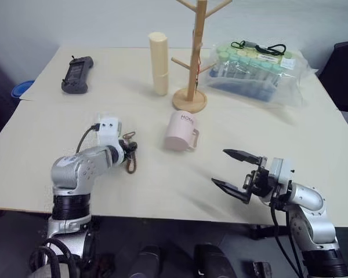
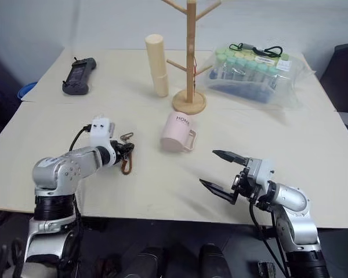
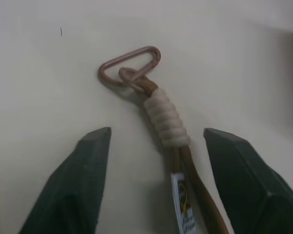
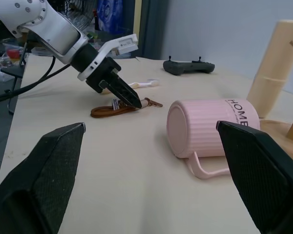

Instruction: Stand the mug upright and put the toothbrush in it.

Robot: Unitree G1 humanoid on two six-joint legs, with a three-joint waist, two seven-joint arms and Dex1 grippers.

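mug [image 1: 181, 131] on its side mid-table, handle toward the right, just before the wooden stand [image 1: 191, 87] | toothbrush [image 4: 142, 84] flat on the table beyond the brown strap [image 3: 173, 141] | left gripper [image 3: 156, 141] over the strap, jaws apart astride it; right gripper [image 1: 236, 171] wide open, empty, near the mug

Mug on its side at mid-surface.
The mug [image 1: 181, 131] lay before the wooden stand [image 1: 191, 87]; the strap [image 1: 130, 159] lay to its left, the toothbrush [image 4: 141, 85] behind the strap.
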